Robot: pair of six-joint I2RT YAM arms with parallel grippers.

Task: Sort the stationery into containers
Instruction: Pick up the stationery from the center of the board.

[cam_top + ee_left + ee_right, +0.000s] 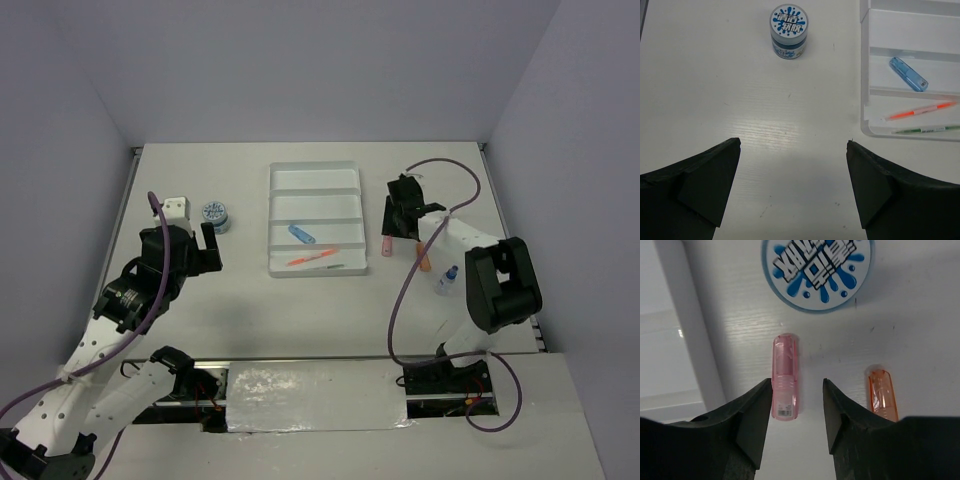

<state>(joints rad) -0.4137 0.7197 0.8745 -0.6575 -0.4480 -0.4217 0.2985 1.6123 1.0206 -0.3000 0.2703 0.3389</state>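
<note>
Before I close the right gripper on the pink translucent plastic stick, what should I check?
1. Right gripper open: ok.
2. Pink translucent plastic stick centred between the fingers: not ok, it hugs one finger.
3. Orange translucent stick outside the gap: ok.
4. Round blue-white tub clear of the fingertips: ok.
5. Finger height above the table: cannot tell.
6. White divided plastic tray has empty compartments: ok.
</note>
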